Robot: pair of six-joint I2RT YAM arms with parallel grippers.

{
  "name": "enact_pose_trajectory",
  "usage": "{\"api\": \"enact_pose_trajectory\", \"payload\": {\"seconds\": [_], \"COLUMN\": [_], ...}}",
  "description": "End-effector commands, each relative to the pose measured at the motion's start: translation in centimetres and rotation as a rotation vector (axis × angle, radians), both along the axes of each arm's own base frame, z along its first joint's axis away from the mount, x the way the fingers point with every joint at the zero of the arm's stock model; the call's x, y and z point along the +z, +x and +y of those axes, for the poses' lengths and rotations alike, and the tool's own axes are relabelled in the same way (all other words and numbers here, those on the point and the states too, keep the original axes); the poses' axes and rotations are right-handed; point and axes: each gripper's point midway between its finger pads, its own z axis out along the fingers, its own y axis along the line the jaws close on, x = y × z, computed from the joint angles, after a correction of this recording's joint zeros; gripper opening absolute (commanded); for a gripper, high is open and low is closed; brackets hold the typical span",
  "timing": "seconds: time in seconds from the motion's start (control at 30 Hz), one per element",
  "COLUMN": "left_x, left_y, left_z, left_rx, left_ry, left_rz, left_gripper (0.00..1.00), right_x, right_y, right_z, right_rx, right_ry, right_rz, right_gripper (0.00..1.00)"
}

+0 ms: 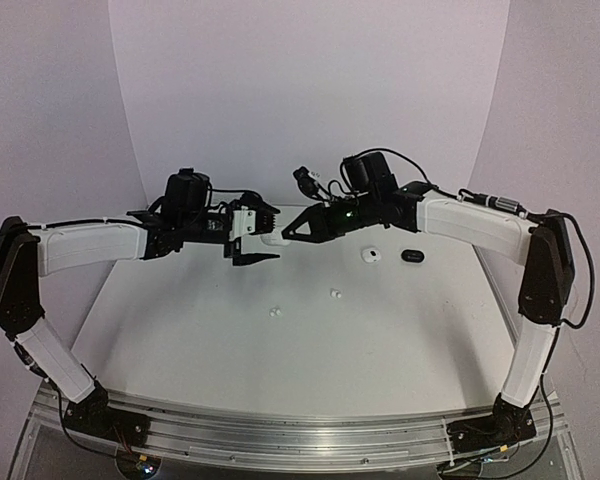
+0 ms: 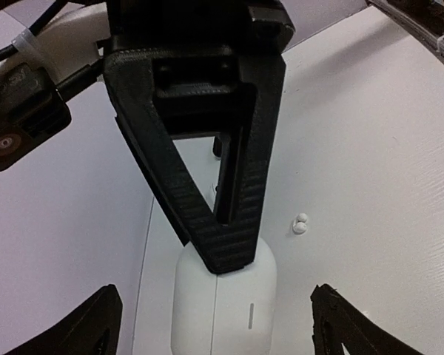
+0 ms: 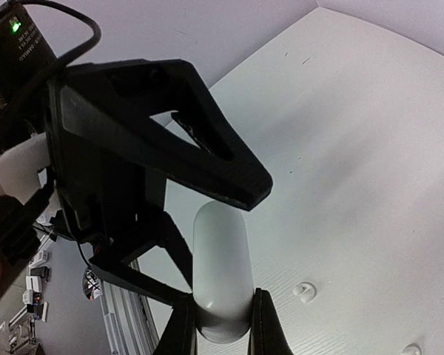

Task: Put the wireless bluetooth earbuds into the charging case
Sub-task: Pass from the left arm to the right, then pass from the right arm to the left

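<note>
The smooth white pill-shaped plastic charging case (image 3: 222,259) hangs in mid-air. The right gripper (image 3: 223,329) pinches one end, and the left gripper (image 1: 266,237) stands spread either side of the other end, not touching it (a handover, I judge, to get a better hold for opening). The tiny white pebble-like earbuds (image 1: 274,311) lie loose on the white table (image 1: 180,330) below the case, toward the arms' bases and well away from any edge. The air around the case is free. A small black oval case (image 1: 412,256) sits off to its right.
</note>
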Motion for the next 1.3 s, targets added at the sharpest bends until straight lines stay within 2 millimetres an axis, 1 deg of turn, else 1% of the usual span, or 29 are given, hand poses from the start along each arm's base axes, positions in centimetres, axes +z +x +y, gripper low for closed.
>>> {"api": "enact_pose_trajectory", "payload": {"seconds": [0.0,0.07,0.17,0.3,0.4,0.47,0.53,0.63,0.77,0.87,0.93,1.0,1.1,1.17,1.27], "left_x": [5.5,6.0,7.2,8.8,10.6,11.6,12.3,13.1,13.6,13.9,14.3,14.7,15.1,15.0,14.8], "left_y": [-1.8,-2.5,-4.8,-8.3,-10.1,-10.6,-10.8,-11.2,-11.9,-11.9,-11.5,-11.4,-11.8,-12.0,-12.3], "left_z": [1.2,2.1,3.1,3.8,4.5,4.8,5.0,5.1,5.1,5.0,4.9,4.9,5.0,5.1,5.1], "left_rx": [-0.031,-0.05,-0.114,-0.214,-0.272,-0.284,-0.29,-0.311,-0.332,-0.326,-0.311,-0.312,-0.331,-0.333,-0.34], "left_ry": [-0.153,-0.18,-0.225,-0.269,-0.325,-0.367,-0.393,-0.414,-0.431,-0.442,-0.458,-0.465,-0.467,-0.467,-0.46], "left_rz": [0.243,0.398,0.615,0.839,0.875,0.86,0.847,0.828,0.784,0.787,0.794,0.8,0.794,0.784,0.777], "left_gripper": [0.96,0.98,0.97,0.9,0.8,0.74,0.72,0.7,0.65,0.56,0.5,0.49,0.49,0.44,0.4], "right_x": [7.2,8.7,10.9,13.5,15.6,16.1,16.7,17.0,16.7,16.7,16.4,16.0,15.6,15.7,15.8], "right_y": [-1.4,-2.0,-3.5,-6.1,-7.6,-8.2,-8.8,-9.6,-10.0,-10.4,-10.3,-10.2,-10.0,-9.9,-9.8], "right_z": [-0.5,-1.0,-1.1,-0.1,0.4,0.8,1.2,1.8,2.1,2.2,2.3,2.2,2.1,2.0,1.9], "right_rx": [0.04,0.048,0.087,0.153,0.19,0.205,0.215,0.232,0.235,0.242,0.241,0.232,0.22,0.213,0.204], "right_ry": [0.104,0.122,0.153,0.23,0.312,0.335,0.351,0.358,0.352,0.352,0.346,0.335,0.325,0.323,0.321], "right_rz": [-0.173,-0.214,-0.301,-0.432,-0.556,-0.598,-0.634,-0.666,-0.679,-0.681,-0.679,-0.679,-0.676,-0.68,-0.685], "right_gripper": [0.0,0.0,0.0,0.0,0.0,0.0,0.0,0.0,0.0,0.0,0.0,0.0,0.0,0.0,0.0]}}
